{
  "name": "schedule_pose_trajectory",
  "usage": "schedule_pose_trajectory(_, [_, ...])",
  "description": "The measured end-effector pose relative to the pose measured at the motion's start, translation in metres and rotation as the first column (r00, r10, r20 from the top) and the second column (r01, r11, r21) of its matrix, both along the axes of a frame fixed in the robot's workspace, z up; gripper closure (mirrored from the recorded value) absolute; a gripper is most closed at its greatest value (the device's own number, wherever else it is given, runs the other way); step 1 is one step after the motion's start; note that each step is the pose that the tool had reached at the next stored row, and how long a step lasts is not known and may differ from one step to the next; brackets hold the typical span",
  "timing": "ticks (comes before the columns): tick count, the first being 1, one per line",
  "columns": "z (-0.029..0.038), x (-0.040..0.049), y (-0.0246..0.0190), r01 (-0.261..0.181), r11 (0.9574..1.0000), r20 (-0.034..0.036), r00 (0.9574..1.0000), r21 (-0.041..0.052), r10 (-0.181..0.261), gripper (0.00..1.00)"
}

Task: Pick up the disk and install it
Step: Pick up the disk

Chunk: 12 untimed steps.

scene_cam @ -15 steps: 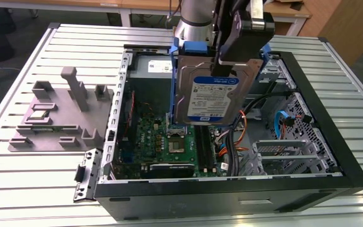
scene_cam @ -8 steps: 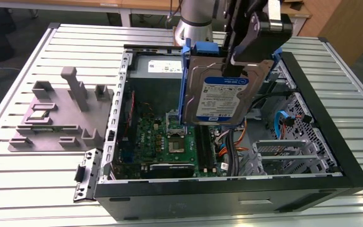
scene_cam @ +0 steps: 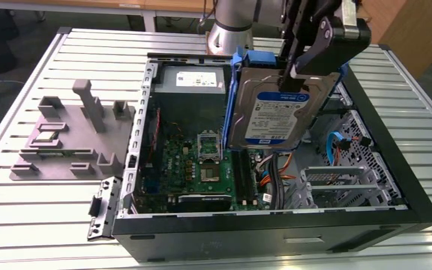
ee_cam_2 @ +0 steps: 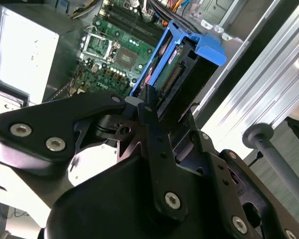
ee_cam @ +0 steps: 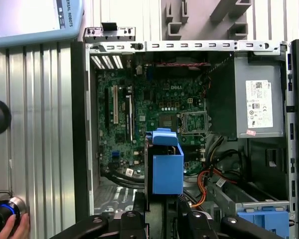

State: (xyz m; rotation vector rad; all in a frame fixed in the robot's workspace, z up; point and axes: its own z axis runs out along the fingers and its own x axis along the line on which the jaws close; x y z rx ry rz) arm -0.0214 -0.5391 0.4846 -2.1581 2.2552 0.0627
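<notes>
The disk (scene_cam: pixel 272 109) is a silver hard drive with a white-and-blue label and a blue carrier frame. It hangs on edge, tilted, above the open computer case (scene_cam: pixel 276 225), over the motherboard's right side in the exterior view. My gripper (scene_cam: pixel 297 76) is shut on the disk's upper end. In the second wrist view the disk (ee_cam_2: pixel 182 69) points away from the black fingers (ee_cam_2: pixel 148 107), connector end showing. In the first wrist view its blue frame (ee_cam: pixel 167 169) sticks out over the board from my gripper (ee_cam: pixel 162 214).
Inside the case lie the green motherboard (scene_cam: pixel 201 163), the grey power-supply box (ee_cam: pixel 259 107) and a metal drive cage (scene_cam: pixel 336 183) with orange and blue cables. A blue plastic piece (ee_cam: pixel 261 219) sits in a bay. A grey fixture (scene_cam: pixel 66 135) stands on the slatted table. A hand (ee_cam: pixel 12 229) rests at a button.
</notes>
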Motion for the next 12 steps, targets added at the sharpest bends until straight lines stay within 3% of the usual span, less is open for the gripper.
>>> schedule_pose_trajectory(12, [-0.0001,0.0046,0.0000,0.000,1.0000,0.0000,1.0000,0.0000,0.000,0.65])
